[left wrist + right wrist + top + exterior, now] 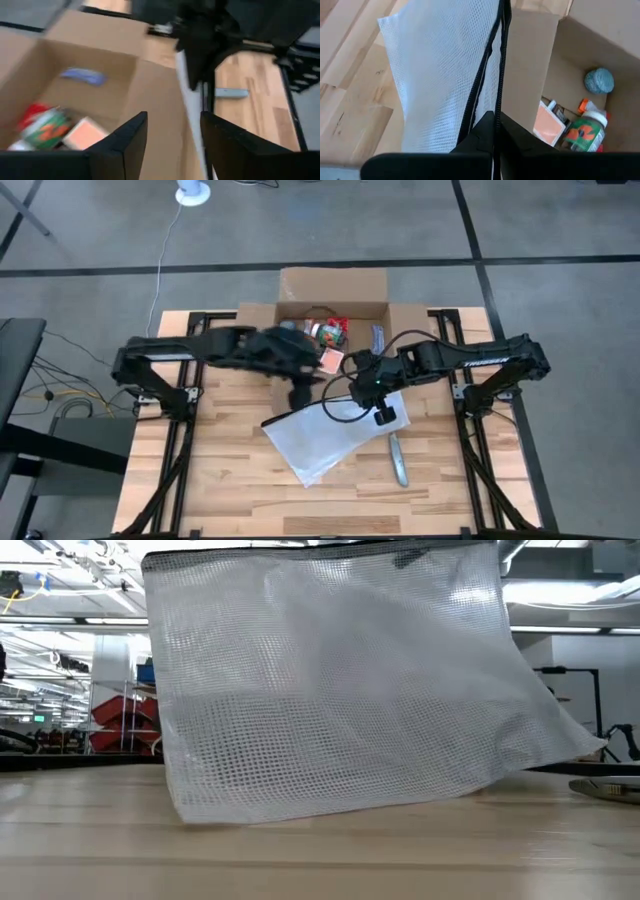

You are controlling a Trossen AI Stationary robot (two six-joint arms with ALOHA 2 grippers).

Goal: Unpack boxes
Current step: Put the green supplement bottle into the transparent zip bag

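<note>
Cardboard box (332, 308) sitting open at upper centre of the high view, items still inside. Right end effector (496, 131) pinching shut on the mesh bag's (440, 75) zip edge, bag hanging over the table (240, 480). Left end effector (172, 135) hovering spread open, empty, by the box wall. Risk: thin pinch slipping, bag dropping or snagging the left arm.

Both dark arms reach inward from their sides and meet near the middle. The left end effector (170, 145) points forward with its fingers parted. The right end effector (496, 122) has its fingers pressed together, pinching.
</note>
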